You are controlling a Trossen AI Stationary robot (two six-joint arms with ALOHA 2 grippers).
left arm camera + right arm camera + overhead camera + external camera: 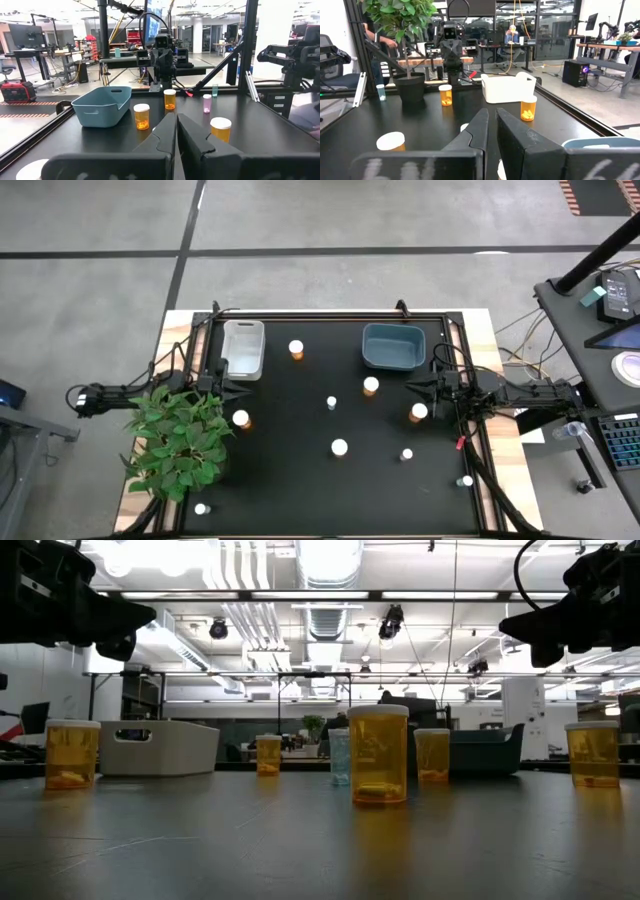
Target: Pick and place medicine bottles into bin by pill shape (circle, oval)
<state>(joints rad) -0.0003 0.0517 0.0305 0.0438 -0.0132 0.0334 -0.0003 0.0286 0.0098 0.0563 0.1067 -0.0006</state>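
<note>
Closest to the low cam: amber bottle point(378, 754) w/ white cap, upright mid-table, a pill lying at its bottom. Behind it a tiny pale bottle point(339, 757), more amber ones either side point(72, 754) point(593, 753).

From above: bottles are scattered over the black table point(300, 480), all upright, none in a bin. One sits betw. the white bin point(243, 348) and the blue bin point(392, 346), near the far edge point(296, 349). One just in front of the blue bin point(371, 385). Small pale ones mid-table point(331, 402), front right point(406, 453) point(466, 480), and front left by the plant point(201, 508). Both bins look empty as far as I can see.

My left gripper point(236, 390) hangs above the table at the left side, just in front of the white bin, fingers point(162, 137) pressed together on nothing; an amber bottle point(240, 419) stands near it. My right gripper point(412, 386) hovers at the right side beside the blue bin, fingers point(477, 131) also clenched, empty; amber bottle point(418, 412) just below it. Potted plant point(178, 438) sits at the left edge.
</note>
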